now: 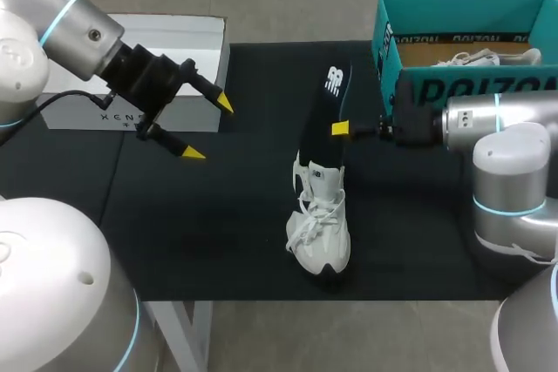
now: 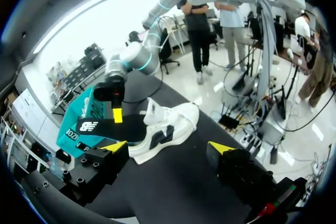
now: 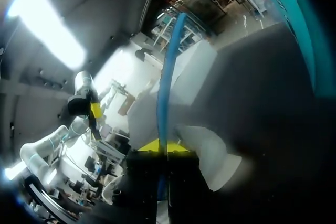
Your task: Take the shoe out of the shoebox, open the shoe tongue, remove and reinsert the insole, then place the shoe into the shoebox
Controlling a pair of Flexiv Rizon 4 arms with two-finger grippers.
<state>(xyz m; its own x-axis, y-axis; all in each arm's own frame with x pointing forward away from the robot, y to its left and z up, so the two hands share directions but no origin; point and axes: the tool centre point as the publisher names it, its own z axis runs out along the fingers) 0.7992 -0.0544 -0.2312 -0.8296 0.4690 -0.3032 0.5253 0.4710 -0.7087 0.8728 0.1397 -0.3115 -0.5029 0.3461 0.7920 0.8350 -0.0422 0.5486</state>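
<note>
A white shoe (image 1: 320, 228) lies on the black mat (image 1: 218, 233), toe toward the table's front edge. The black insole (image 1: 324, 111) rises at a slant from the shoe's heel opening, its lower end at or in the opening. My right gripper (image 1: 342, 129) is shut on the insole's edge about halfway up. In the right wrist view the insole (image 3: 166, 77) runs edge-on between the yellow tips of my right gripper (image 3: 159, 146). My left gripper (image 1: 209, 128) hangs open and empty, left of the shoe. In the left wrist view the shoe (image 2: 169, 127) and insole (image 2: 102, 127) lie ahead of my left gripper (image 2: 169, 148).
A teal shoebox (image 1: 410, 15) stands at the back right with a second white shoe (image 1: 475, 58) inside. A white box (image 1: 148, 50) sits at the back left, behind my left gripper. The mat's front left part is bare.
</note>
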